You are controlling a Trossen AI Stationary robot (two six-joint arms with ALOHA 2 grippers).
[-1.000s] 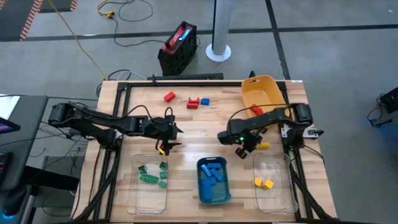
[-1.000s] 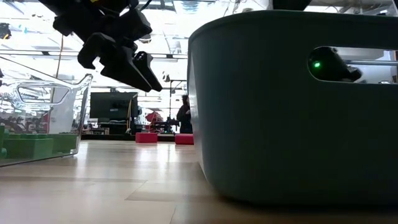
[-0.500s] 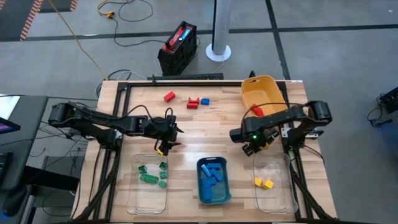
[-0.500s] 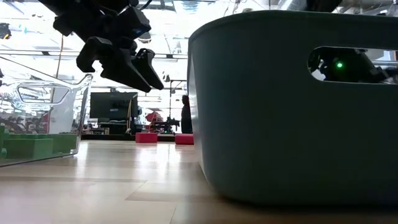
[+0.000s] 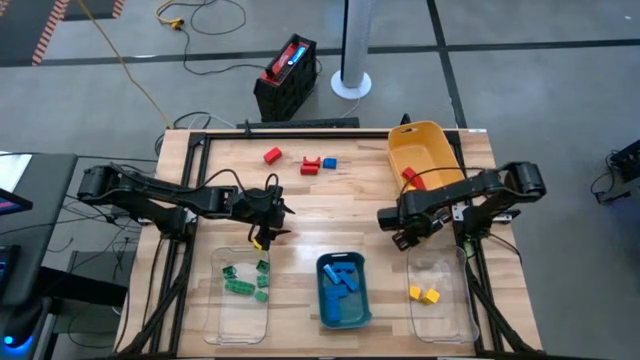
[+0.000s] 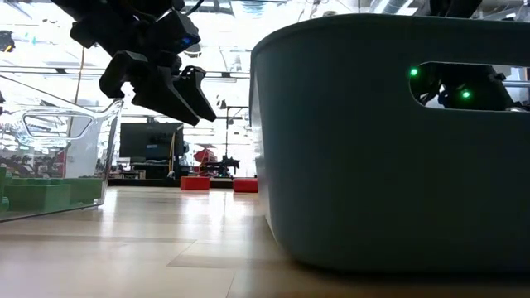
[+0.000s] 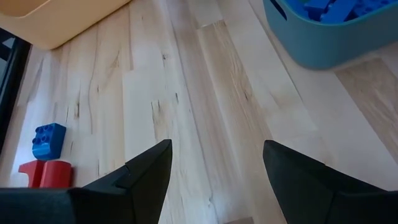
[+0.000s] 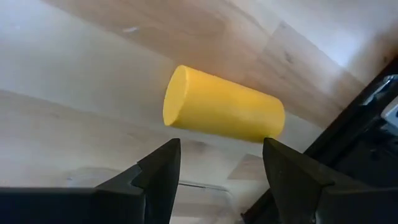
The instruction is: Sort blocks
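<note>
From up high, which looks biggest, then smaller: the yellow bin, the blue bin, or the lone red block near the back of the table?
1. Yellow bin: looks biggest, though only a little.
2. Blue bin: close behind.
3. Red block: far smaller than either.

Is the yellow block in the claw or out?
Out. In the right wrist view the yellow block sits past the open right gripper, clear of both fingers.

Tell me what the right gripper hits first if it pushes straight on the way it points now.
The yellow plastic cylinder block, lying just beyond the right gripper and its open fingers, on the table beside the clear plastic bin.
</note>
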